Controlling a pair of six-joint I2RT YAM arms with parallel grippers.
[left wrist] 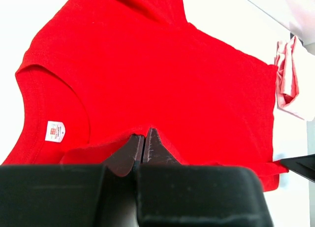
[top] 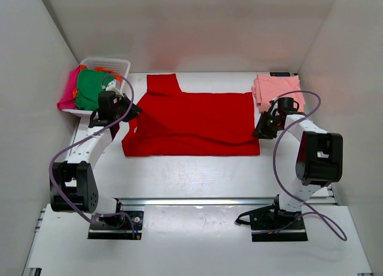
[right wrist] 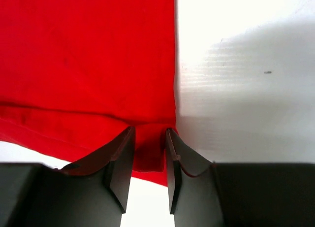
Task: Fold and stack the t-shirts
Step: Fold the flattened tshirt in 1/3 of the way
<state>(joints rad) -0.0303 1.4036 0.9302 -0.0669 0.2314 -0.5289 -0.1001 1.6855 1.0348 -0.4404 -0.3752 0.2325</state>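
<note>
While the left gripper (left wrist: pixel 144 136) pinches shut the 9 o'clock edge of the red t-shirt (top: pixel 197 123) spread on the table (top: pixel 191 175), the right gripper (right wrist: pixel 149 141), part open astride the 3 o'clock hem, should leave it flat.

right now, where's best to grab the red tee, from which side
Its hem edge, from the right: the red tee lies flat with the hem toward the right claw, whose open jaws straddle that edge. The left claw pinches the collar end.
</note>
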